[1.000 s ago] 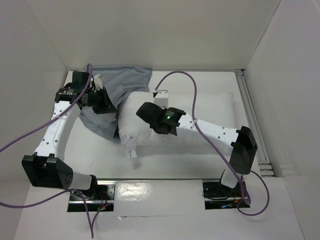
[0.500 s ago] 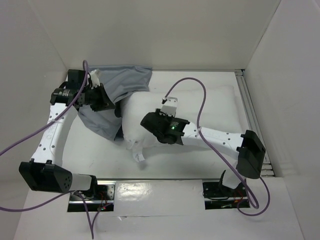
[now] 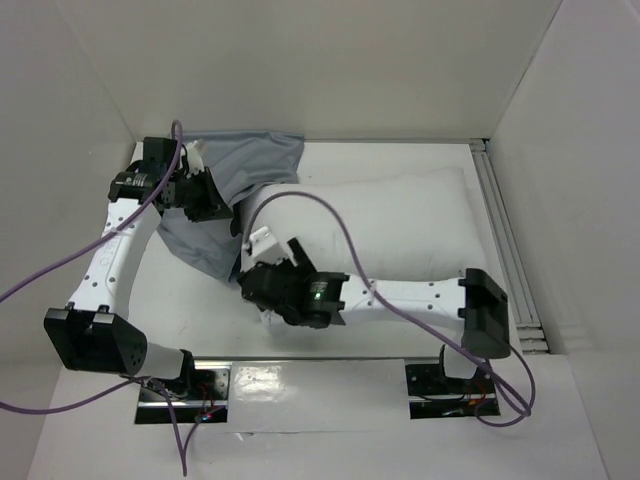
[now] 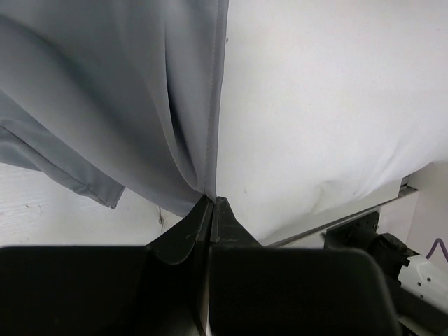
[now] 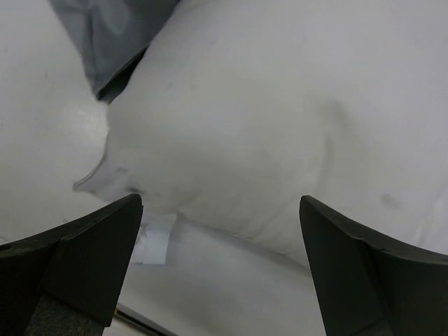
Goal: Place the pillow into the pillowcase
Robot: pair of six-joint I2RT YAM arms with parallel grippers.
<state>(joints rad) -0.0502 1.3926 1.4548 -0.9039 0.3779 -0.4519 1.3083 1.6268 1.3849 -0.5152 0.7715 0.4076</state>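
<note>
The plump white pillow (image 3: 400, 220) lies across the table's middle and right. Its left end pokes into the mouth of the grey pillowcase (image 3: 240, 165), which is bunched at the back left. My left gripper (image 3: 215, 205) is shut on the pillowcase's hem (image 4: 211, 189), with grey cloth (image 4: 105, 91) to its left and the pillow (image 4: 329, 105) to its right. My right gripper (image 3: 255, 290) hovers off the pillow's near left corner. In the right wrist view it stands open (image 5: 220, 204) with nothing between its fingers, and the pillow (image 5: 266, 105) and a bit of pillowcase (image 5: 115, 28) lie ahead.
White walls close in the table at the back and both sides. A metal rail (image 3: 500, 230) runs along the right edge. Purple cables (image 3: 330, 215) loop over the pillow and off the left side. A small white label (image 5: 154, 241) hangs from the pillow's corner.
My right gripper has opened, come off the top of the pillow and drawn back to its near left corner. The left gripper keeps its hold on the pillowcase, hardly moved.
</note>
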